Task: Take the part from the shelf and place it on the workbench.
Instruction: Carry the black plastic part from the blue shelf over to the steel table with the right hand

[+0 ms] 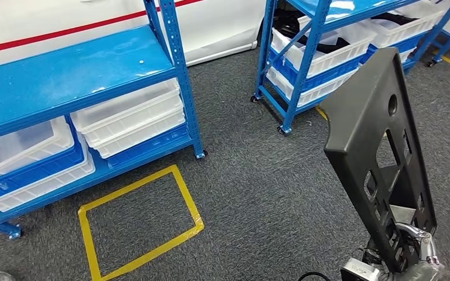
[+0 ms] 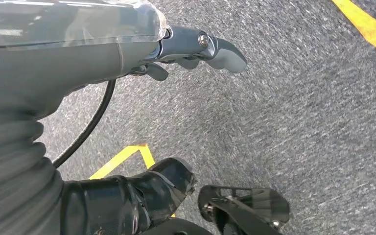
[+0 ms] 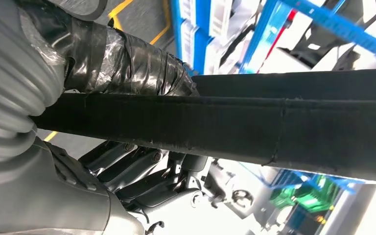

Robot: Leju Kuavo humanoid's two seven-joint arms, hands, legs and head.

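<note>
The dark grey part point(image 1: 381, 158) — a long flat panel with cut-out holes — stands nearly upright in the lower right of the head view, its bottom end gripped by the right hand point(image 1: 407, 254), whose fingers point(image 3: 127, 166) wrap around its black edge. The left hand point(image 2: 196, 49) holds nothing, with fingers slightly apart above the grey carpet floor point(image 1: 258, 175). In the upper left stands a blue shelf point(image 1: 64, 76) with white bins point(image 1: 132, 117), a yellow tape square point(image 1: 140, 225) before it — another blue shelf point(image 1: 304, 52) is at the upper right.

White bins point(image 1: 130, 117) on lower tiers – yellow tape square point(image 1: 140, 225) on grey carpet point(image 1: 258, 175).
</note>
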